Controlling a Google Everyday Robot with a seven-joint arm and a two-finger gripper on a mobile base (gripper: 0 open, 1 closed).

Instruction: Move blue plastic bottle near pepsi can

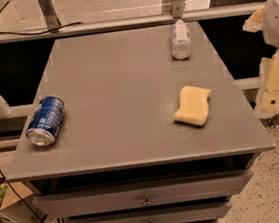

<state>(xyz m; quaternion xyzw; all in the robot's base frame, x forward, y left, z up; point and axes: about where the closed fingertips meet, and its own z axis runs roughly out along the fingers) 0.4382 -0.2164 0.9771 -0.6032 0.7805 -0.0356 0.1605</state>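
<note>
The blue plastic bottle (pixel 180 39) lies near the far right corner of the grey table (pixel 120 75), seemingly on its side with the white cap pointing at the far edge, and nothing touches it. The pepsi can (pixel 46 120) lies on its side near the front left corner, silver end towards the camera, well apart from the bottle. The gripper (pixel 276 85) hangs off the table's right edge, beside the yellow sponge (pixel 193 105) but clear of it; how far it is open I cannot tell, though it plainly has hold of nothing belonging to the task. So the step in hand is, in my judgement, the reach and grasp, with the carry not yet begun. To do it well, come in over the bottle from above and close across its narrow width, near the middle of the label, since a round body lying flat will likely roll if nudged from one side. The straight diagonal towards the can looks free (the sponge sits to the right of it). Set the bottle down just beside the can without touching it, because the can too may roll.
</note>
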